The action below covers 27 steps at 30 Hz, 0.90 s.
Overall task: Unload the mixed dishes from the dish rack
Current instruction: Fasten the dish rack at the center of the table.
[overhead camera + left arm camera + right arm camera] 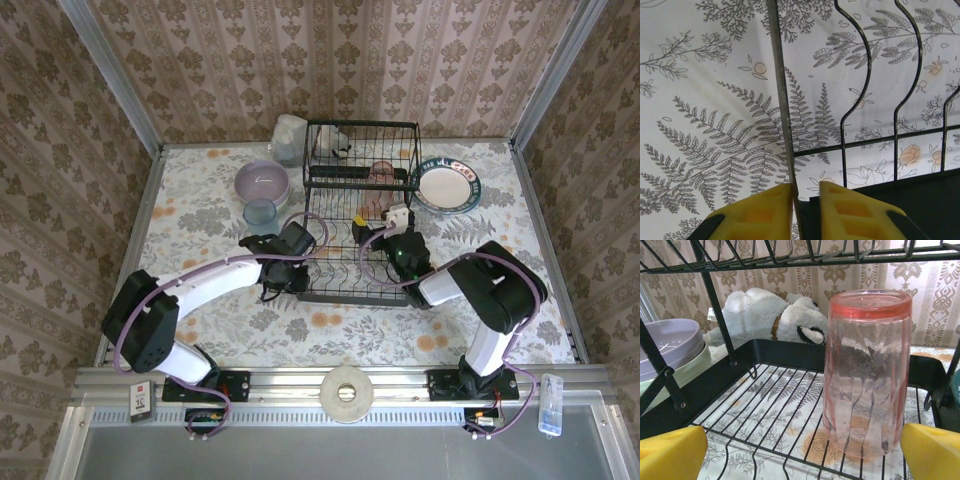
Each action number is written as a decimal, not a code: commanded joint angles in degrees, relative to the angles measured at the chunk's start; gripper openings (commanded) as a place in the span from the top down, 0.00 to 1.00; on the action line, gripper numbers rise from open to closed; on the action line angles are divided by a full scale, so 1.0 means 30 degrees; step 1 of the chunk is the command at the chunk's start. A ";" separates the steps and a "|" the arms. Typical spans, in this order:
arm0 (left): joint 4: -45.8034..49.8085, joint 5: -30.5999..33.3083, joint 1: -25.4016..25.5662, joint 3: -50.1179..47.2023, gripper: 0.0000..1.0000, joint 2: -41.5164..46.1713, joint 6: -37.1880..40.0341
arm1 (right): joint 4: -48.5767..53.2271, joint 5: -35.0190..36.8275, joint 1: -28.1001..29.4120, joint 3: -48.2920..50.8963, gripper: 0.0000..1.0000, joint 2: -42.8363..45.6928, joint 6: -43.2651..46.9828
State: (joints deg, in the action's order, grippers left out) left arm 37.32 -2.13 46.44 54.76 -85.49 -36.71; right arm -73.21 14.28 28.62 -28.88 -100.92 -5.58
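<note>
With right gripper wide either side of the pink tumbler near the far edge of the dish rack's lower tier, left gripper pinched on a thin grey strip, centre, close mid-wall, withdraw low under the upper tier.
</note>
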 commanded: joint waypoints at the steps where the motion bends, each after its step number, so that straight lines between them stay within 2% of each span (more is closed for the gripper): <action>1: 0.0364 -0.0549 0.0170 0.0407 0.91 -0.0403 -0.0039 | -0.0880 0.0148 -0.0392 -0.0992 0.00 -0.0891 -0.0346; 4: 0.0483 -0.0705 0.0179 0.0551 1.00 -0.0676 0.0061 | -0.0928 0.0478 -0.0605 -0.1633 0.00 -0.1609 -0.0468; 12: 0.0664 -0.1140 0.0199 0.0775 1.00 -0.1186 0.0268 | -0.0909 0.1615 -0.0795 -0.3032 0.00 -0.3134 -0.0087; 27: 0.1271 -0.1377 0.0481 0.1043 1.00 -0.1275 0.0781 | -0.0774 0.3229 -0.1042 -0.4899 0.00 -0.4108 0.0268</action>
State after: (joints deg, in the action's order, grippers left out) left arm 40.77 -2.09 46.52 57.76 -87.77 -37.71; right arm -74.06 20.86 26.06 -41.82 -112.20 -5.85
